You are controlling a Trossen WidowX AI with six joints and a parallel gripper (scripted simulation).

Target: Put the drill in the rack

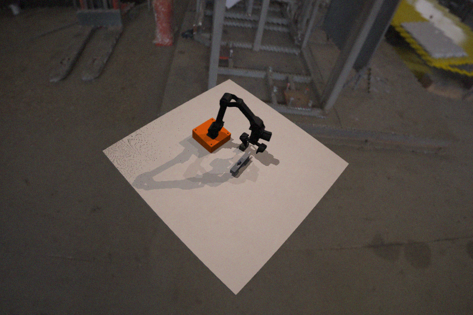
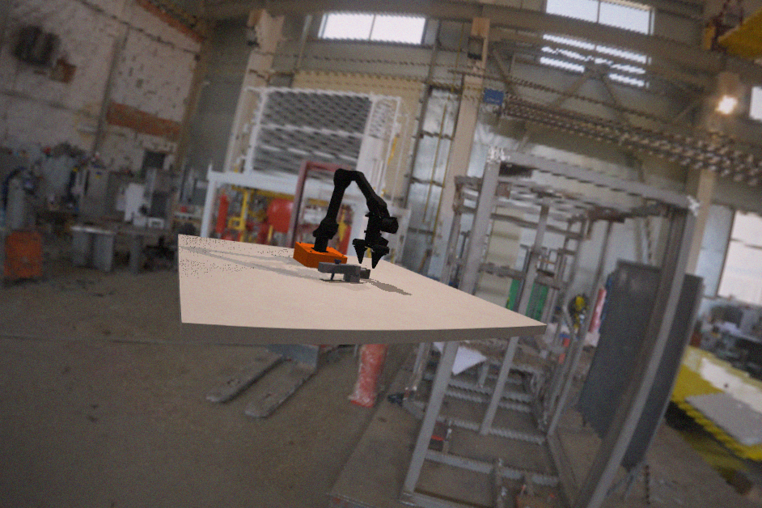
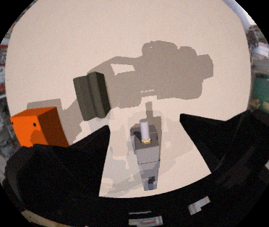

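Note:
A grey housing (image 1: pixel 240 165) (image 2: pixel 347 273) (image 3: pixel 147 155) lies flat on the table. A short white drill (image 3: pixel 145 131) with a brass collar sticks out of its far end in the wrist view. A small key-like part (image 3: pixel 150 183) sits on the housing's near end. A dark grey block (image 3: pixel 91 95), which looks like the rack, stands to the left of the housing. My gripper (image 1: pixel 252 147) (image 2: pixel 366 254) (image 3: pixel 145 123) is open wide and empty. It hangs above the drill end of the housing, with one finger on each side and touching nothing.
The arm's orange base (image 1: pixel 211 134) (image 2: pixel 310 254) (image 3: pixel 36 128) stands close behind the housing. The beige table (image 1: pixel 226 222) (image 2: pixel 262 305) ends in open edges all round. Metal frames stand on the workshop floor beyond it.

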